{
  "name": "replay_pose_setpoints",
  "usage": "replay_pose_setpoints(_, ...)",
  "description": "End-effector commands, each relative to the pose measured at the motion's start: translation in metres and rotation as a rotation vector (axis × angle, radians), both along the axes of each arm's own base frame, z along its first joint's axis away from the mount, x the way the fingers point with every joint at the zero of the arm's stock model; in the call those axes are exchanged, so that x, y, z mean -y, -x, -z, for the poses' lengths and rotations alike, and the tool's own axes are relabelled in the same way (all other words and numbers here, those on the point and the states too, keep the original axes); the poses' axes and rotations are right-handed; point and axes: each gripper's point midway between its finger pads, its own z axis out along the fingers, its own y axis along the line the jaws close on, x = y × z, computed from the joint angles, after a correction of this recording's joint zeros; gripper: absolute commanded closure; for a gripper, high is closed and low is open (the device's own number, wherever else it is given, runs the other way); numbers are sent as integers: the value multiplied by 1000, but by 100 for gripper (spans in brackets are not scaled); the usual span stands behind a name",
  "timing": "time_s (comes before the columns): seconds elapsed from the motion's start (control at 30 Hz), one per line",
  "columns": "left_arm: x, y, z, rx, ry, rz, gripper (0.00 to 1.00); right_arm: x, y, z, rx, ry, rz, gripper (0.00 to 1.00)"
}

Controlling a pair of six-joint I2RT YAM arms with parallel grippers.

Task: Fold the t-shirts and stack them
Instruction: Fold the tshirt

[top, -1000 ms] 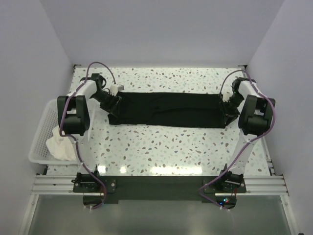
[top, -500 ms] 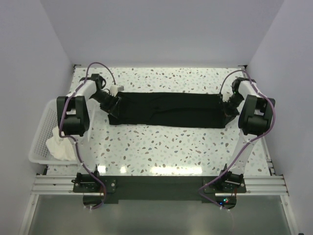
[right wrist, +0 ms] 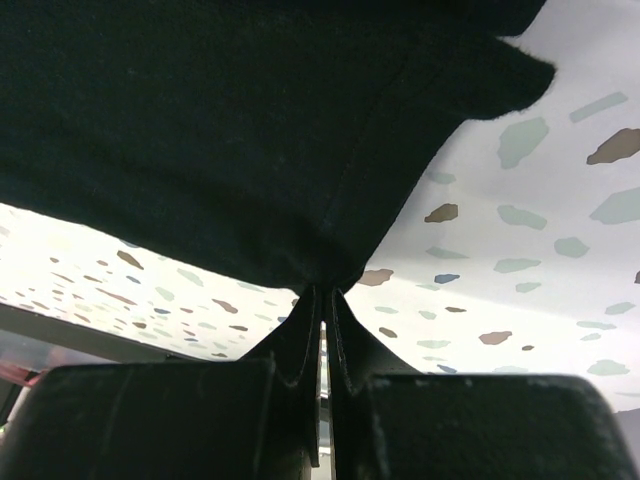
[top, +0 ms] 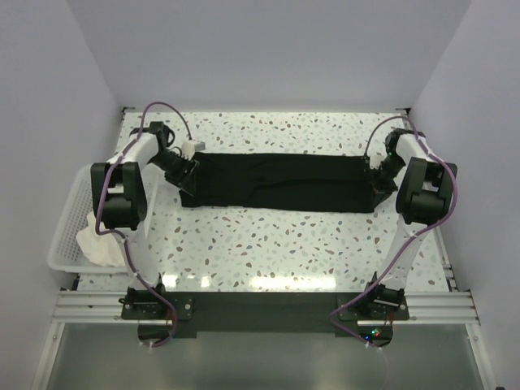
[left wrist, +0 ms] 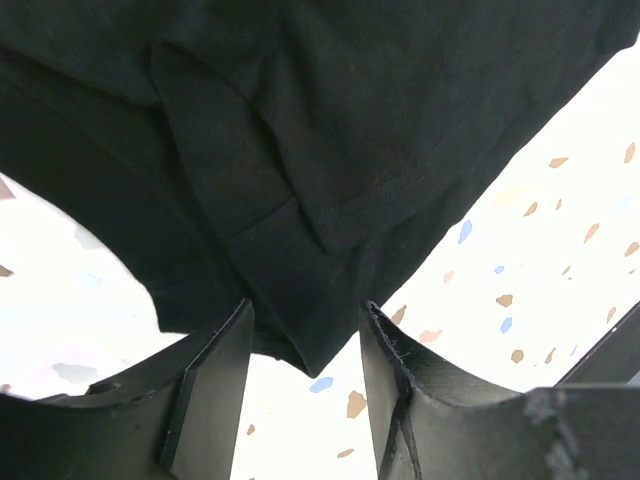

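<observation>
A black t-shirt [top: 280,182] lies folded into a long band across the far half of the table. My left gripper [top: 188,175] is at its left end; in the left wrist view [left wrist: 305,330] the jaws stand apart with a corner of the black t-shirt [left wrist: 300,200] between them, not pinched. My right gripper [top: 376,180] is at the band's right end; in the right wrist view [right wrist: 322,295] it is shut on the black t-shirt's edge [right wrist: 250,130]. A white t-shirt [top: 97,242] sits crumpled in the basket.
A white lattice basket [top: 67,221] hangs off the table's left edge beside the left arm. Speckled tabletop [top: 268,244] lies in front of the band. White walls enclose the table on three sides.
The right gripper has closed onto the shirt's right edge. The left gripper's jaws have narrowed around the left corner. The shirt band itself has barely shifted.
</observation>
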Motion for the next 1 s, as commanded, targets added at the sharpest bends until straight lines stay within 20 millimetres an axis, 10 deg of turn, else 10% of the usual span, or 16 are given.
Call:
replay_pose_setpoints(0.0,-4,1,-3,10,-20,-9,50,-3,0,-17,35,-19,-1,100)
replay_pose_setpoints(0.3,-4,5,8,-28,-19,-24,53,-1,3,-16,29,-11,-7,100)
replay_pose_setpoints(0.77,-2,7,1,-37,0,-11,98,-2,0,-24,56,-13,-12,100)
replay_pose_setpoints(0.97,-1,7,-8,-25,7,-3,100,-1,0,-30,66,-9,-22,100)
